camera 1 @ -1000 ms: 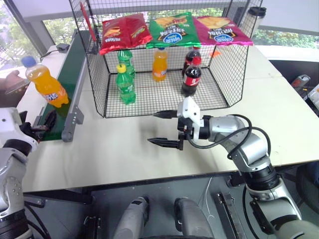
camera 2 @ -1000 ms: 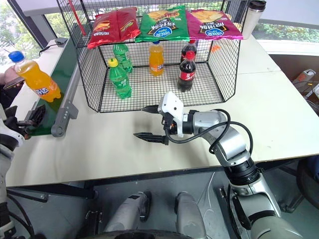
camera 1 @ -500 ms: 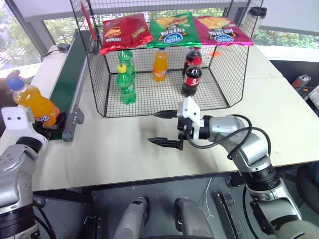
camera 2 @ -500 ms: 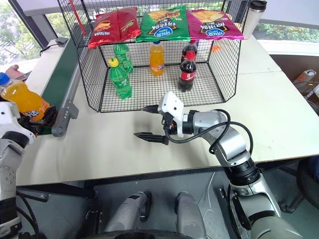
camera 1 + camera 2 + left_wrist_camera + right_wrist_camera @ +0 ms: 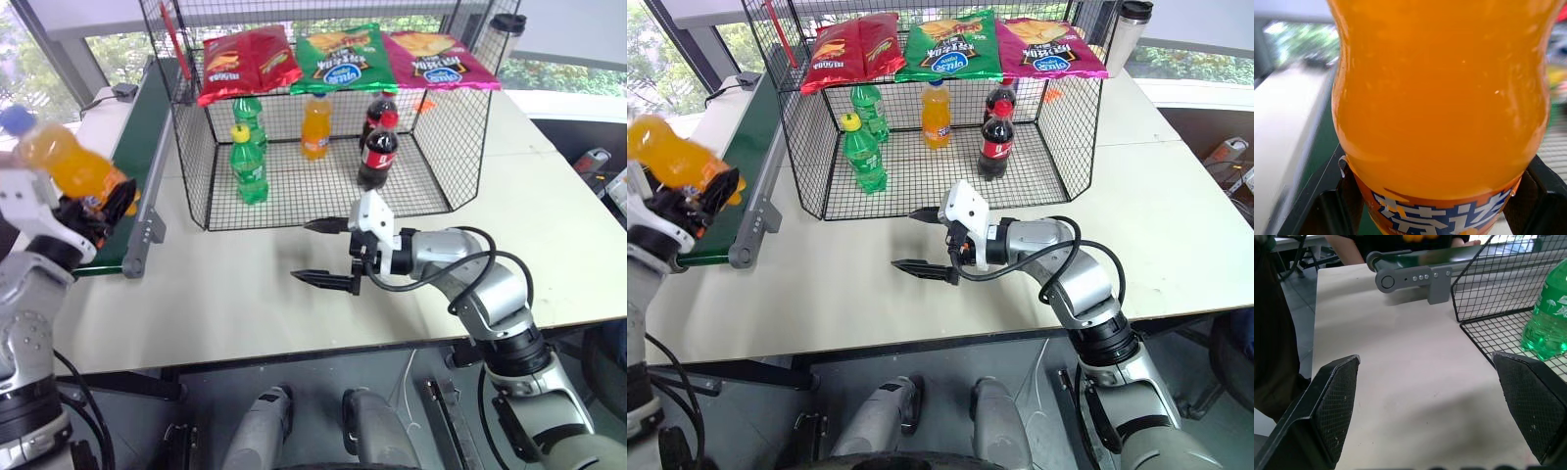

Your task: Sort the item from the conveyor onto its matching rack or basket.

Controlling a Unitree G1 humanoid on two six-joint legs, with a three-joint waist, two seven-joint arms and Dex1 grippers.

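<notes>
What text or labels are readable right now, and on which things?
"芬达", partly cut off: white characters on the blue label band of the orange soda bottle in the left gripper.
Red chip bag on the cage: logo too small to read.
Green chip bag: blue oval logo, not legible.
Pink chip bag: logo not legible.
Cola bottles: red labels, too small.
Green bottles: labels unreadable.

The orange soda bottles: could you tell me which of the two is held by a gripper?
The blue-capped orange soda bottle, tilted above the conveyor in the shut left gripper. The other orange bottle stands upright inside the wire cage.
</notes>
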